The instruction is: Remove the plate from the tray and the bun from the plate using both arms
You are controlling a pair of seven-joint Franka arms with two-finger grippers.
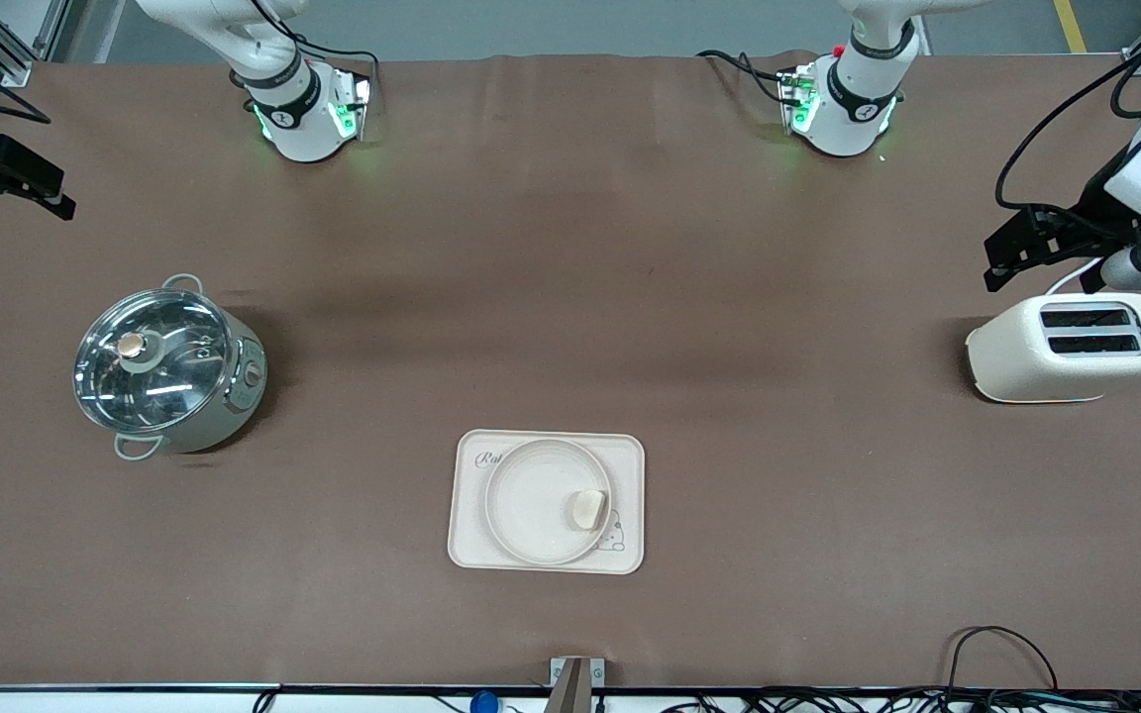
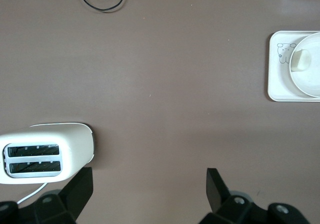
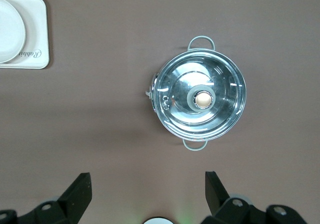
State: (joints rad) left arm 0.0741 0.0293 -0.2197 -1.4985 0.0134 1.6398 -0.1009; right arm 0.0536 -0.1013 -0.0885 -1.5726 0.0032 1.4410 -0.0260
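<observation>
The round cream plate (image 1: 531, 495) lies on the rectangular cream tray (image 1: 625, 451), in the part of the table nearest the front camera. The small pale bun (image 1: 587, 509) rests on the plate, by the rim toward the left arm's end. In the left wrist view, plate (image 2: 312, 82), bun (image 2: 301, 60) and tray (image 2: 277, 84) show at the frame's edge. My left gripper (image 1: 1001, 259) (image 2: 149, 176) hangs open over the table beside the toaster, holding nothing. Raised at the right arm's end, my right gripper (image 1: 60, 193) (image 3: 147, 179) is open and empty over the table near the pot.
A steel pot with a glass lid (image 1: 166, 364) (image 3: 200, 99) stands toward the right arm's end. A white two-slot toaster (image 1: 1076, 347) (image 2: 45, 151) stands toward the left arm's end. Cables (image 1: 1001, 654) lie at the table edge nearest the front camera.
</observation>
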